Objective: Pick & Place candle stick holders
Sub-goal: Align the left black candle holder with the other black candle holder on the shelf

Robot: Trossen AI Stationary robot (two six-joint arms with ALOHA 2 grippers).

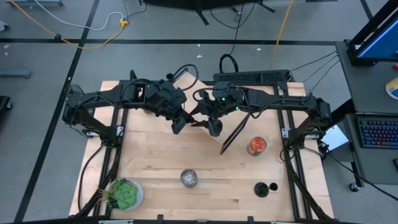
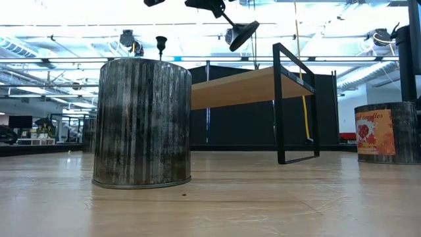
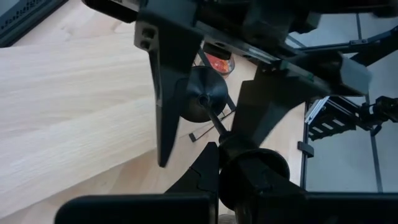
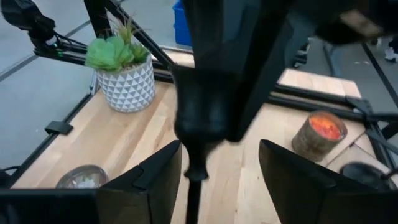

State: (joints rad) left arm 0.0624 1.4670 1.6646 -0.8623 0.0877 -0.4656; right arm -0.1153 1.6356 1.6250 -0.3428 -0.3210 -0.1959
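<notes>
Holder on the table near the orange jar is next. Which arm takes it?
Right. The table holder sits on the right arm's side, and the right gripper is open, while the left gripper grips the raised holder.

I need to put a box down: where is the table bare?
Bare: the wide left stretch between plant, silver jar and the left gripper; also between silver jar and holder. Crowded: around the right gripper, black frame, orange jar.
</notes>
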